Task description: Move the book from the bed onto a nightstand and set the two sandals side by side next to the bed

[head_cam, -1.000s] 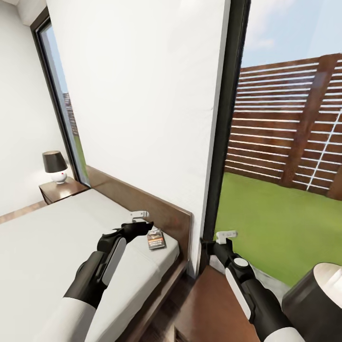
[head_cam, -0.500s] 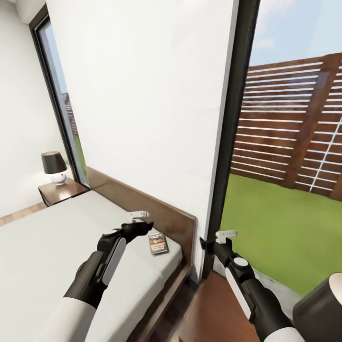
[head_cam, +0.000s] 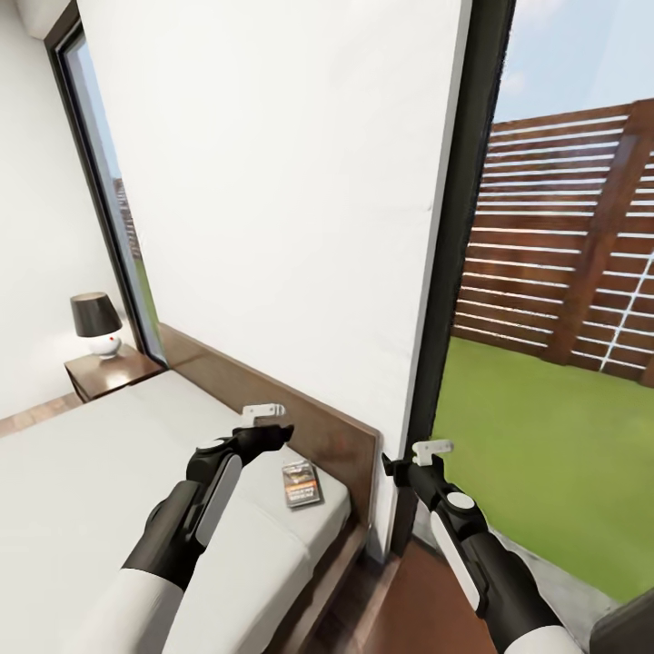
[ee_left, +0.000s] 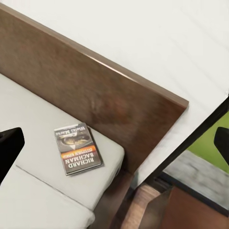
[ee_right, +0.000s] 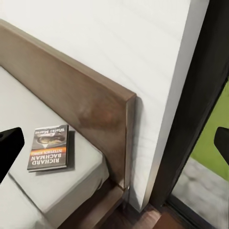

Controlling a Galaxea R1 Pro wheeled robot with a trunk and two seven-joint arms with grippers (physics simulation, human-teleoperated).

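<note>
The book (head_cam: 302, 483) lies flat on the bed's pale mattress (head_cam: 91, 472), near the corner by the dark brown headboard (head_cam: 318, 434). Its grey cover with an orange band faces up, also seen in the left wrist view (ee_left: 77, 148) and the right wrist view (ee_right: 49, 147). My left gripper (head_cam: 265, 414) hovers open above the mattress, a little short of the book. Off the bed's side, my right gripper (head_cam: 431, 449) hangs open in front of the black window frame. A nightstand (head_cam: 111, 372) stands at the bed's far side. The sandals are out of view.
A black-shaded lamp (head_cam: 96, 322) stands on the far nightstand. A tall black-framed window (head_cam: 463, 272) shows lawn and a slat fence. Brown wood (head_cam: 413, 604) lies below my right arm beside the bed. A dark lamp shade's corner (head_cam: 633, 629) shows at the lower right.
The whole picture has shifted, so the camera moved: the near lamp shade slid almost out at the lower right. Both arms hold their pose, and the book lies still on the bed.
</note>
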